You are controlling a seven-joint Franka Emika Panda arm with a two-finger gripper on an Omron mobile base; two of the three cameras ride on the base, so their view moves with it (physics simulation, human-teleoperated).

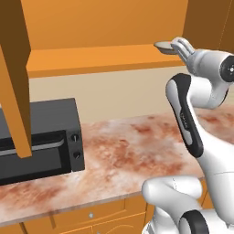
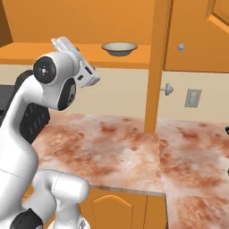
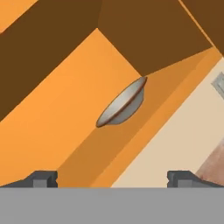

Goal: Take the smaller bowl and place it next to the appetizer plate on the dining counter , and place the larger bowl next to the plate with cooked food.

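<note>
One shallow cream bowl (image 2: 119,48) stands upright on the bottom shelf of an open orange wall cabinet (image 2: 40,53). I cannot tell whether it is the smaller bowl or the larger bowl. The same bowl (image 3: 122,105) shows in the hand view, ahead of the finger tips and well apart from them. My gripper (image 3: 112,179) is open and holds nothing. It is raised to shelf height, with the bowl (image 1: 162,46) just beyond the gripper (image 1: 179,45). From the right, the gripper (image 2: 65,44) sits left of the bowl. The dining counter and both plates are out of view.
A black toaster oven stands on the marbled wall counter (image 1: 128,155) at the left. An open cabinet door (image 1: 13,77) hangs over it. The other door's edge (image 2: 156,67) with its knob (image 2: 167,89) hangs right of the bowl. A wall outlet (image 2: 193,97) is beyond.
</note>
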